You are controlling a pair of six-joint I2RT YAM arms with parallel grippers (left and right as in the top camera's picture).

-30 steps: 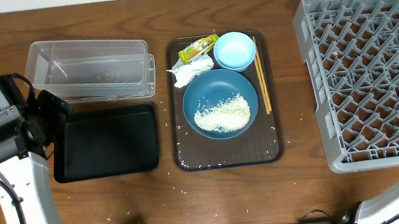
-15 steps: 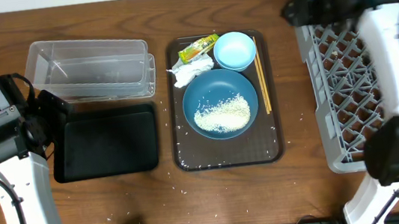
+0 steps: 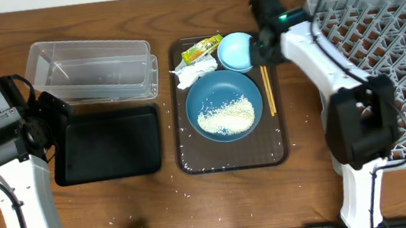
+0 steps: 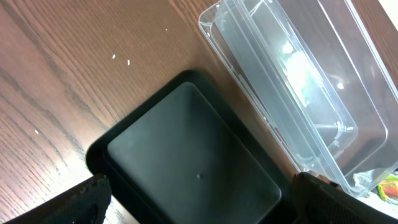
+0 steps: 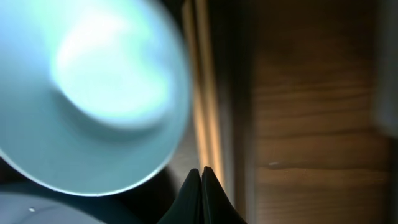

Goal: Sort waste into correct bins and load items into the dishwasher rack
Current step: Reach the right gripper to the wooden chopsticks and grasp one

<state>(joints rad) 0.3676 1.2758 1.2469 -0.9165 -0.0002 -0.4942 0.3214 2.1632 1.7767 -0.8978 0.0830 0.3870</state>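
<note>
The right end effector [image 5: 201, 186] is hanging low over the far right part of the brown serving tray [image 3: 186, 158]. Its fingers are pressing together with nothing between them. In the blurred right wrist view the tips are meeting in a point just beside the wooden chopsticks [image 5: 204, 93], while the light blue bowl [image 5: 93, 93] is filling the left side. I judge the arm is lining up on the chopsticks, or possibly the bowl's rim, as an item for the grey dishwasher rack [image 3: 380, 55] sitting to the right. The fingers would have to be spreading before any grasp.

The chopsticks are lying along the tray's right edge, between the bowl and the tray wall, so the approach looks tight. The dark blue plate [image 3: 208, 94] is sitting mid-tray and carrying the white rice [image 3: 226, 117]. The crumpled napkin [image 3: 195, 74] and yellow-green wrapper [image 3: 201, 50] are lying just left of the bowl.

The left end effector [image 4: 202, 190] is holding its fingers spread wide over the black tray [image 4: 186, 155], beside the stacked clear tubs [image 4: 298, 81]. It is likely waiting where waste belongs. A few loose grains are lying on the bench [image 3: 122, 215].
</note>
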